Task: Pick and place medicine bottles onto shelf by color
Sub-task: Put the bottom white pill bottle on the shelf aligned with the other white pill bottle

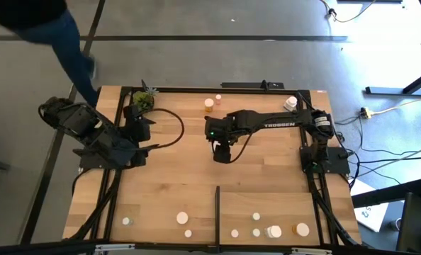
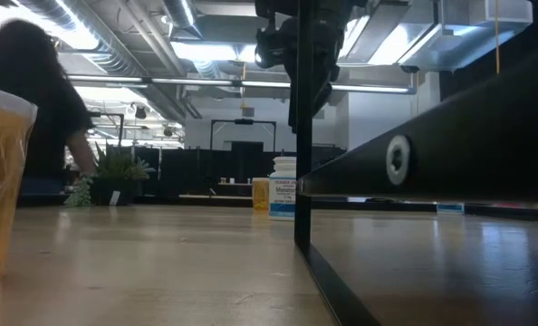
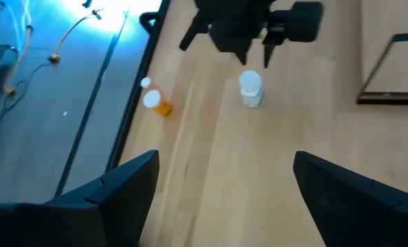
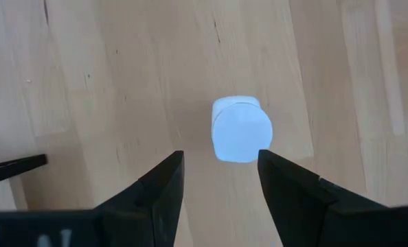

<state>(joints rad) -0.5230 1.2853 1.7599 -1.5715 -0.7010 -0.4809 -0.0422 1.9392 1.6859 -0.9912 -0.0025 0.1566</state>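
Dark fingers (image 4: pixel 156 185) of the right tool (image 4: pixel 221 182) hang parted just above a white-capped bottle (image 4: pixel 240 129) mid-desk (image 4: pixel 121 82), gripping nothing

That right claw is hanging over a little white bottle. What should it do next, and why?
Probably lower straight down and close on it. The right gripper sits above the white bottle with its fingers apart, and the bottle stands just ahead of the gap, not yet between them. Nothing is held, so it likely needs a slight nudge forward while descending. The left gripper waits open, off to the side.
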